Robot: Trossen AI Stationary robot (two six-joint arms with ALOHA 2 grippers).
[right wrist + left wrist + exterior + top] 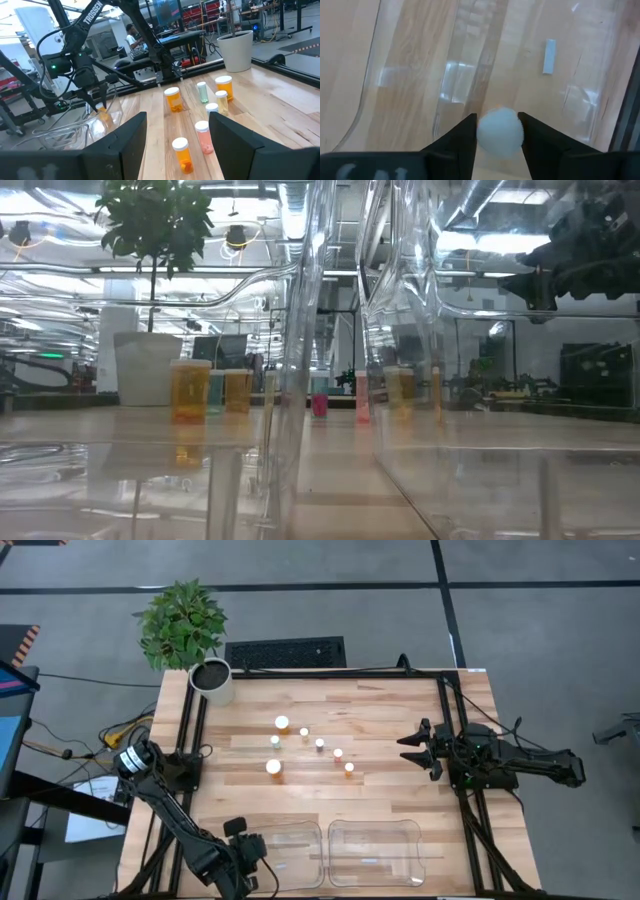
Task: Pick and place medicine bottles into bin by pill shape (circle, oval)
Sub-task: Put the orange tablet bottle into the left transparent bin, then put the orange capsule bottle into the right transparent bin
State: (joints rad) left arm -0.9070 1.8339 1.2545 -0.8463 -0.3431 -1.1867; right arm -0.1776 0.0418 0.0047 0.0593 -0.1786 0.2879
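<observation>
Several small white-capped bottles (304, 745) stand upright in the middle of the wooden table; they also show in the right wrist view (200, 115). My left gripper (500, 131) is at the table's near left, over the left clear bin (290, 852), shut on a small orange bottle (103, 114). My right gripper (410, 745) is open and empty to the right of the standing bottles, fingers pointing at them. My left gripper pinches the bottle between its two fingers at the sides of its round white cap (485, 134). The fingers come from above, pointing down. The bottle hangs upright below the fingers, its orange body (104, 116) down inside the bin.
A second clear bin (373, 852) lies to the right of the first at the near edge. A white pot (212, 680) with a green plant stands at the far left corner. Bare wood lies between the bottles and the bins.
</observation>
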